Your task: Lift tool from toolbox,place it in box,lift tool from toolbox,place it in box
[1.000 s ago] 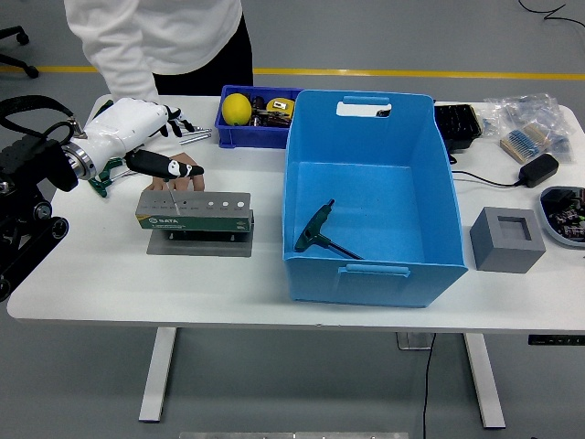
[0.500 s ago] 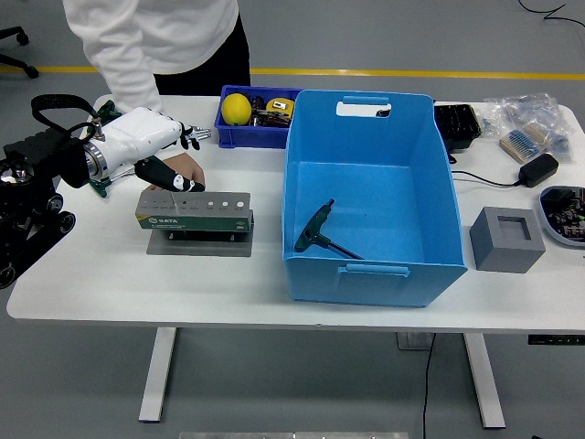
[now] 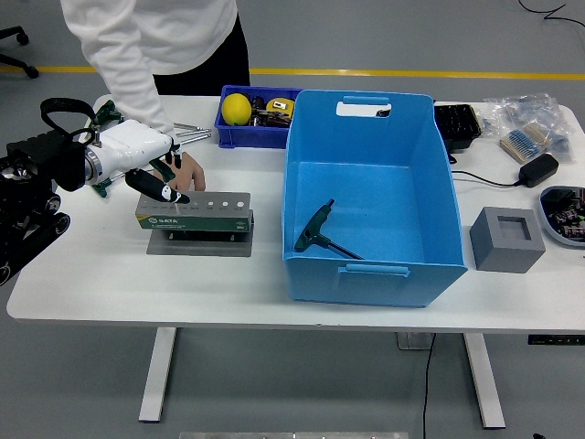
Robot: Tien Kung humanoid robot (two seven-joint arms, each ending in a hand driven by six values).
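Yellow ball [image 3: 237,108] in small blue bin [image 3: 239,137]; grey block [image 3: 507,239] right.

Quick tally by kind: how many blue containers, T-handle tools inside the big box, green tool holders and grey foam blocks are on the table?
Blue containers: 2, big box, small bin
T-handle tools in big box: 1
Green tool holders: 1
Grey foam blocks: 1
Total: 5

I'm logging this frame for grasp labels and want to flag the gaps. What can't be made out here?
- Head view: whether the left hand grips any tool at the toolbox; too small.
- The person's hand is partly hidden behind the robot's hand.
- The small blue bin: contents behind the yellow ball too small.
- Right arm out of view.
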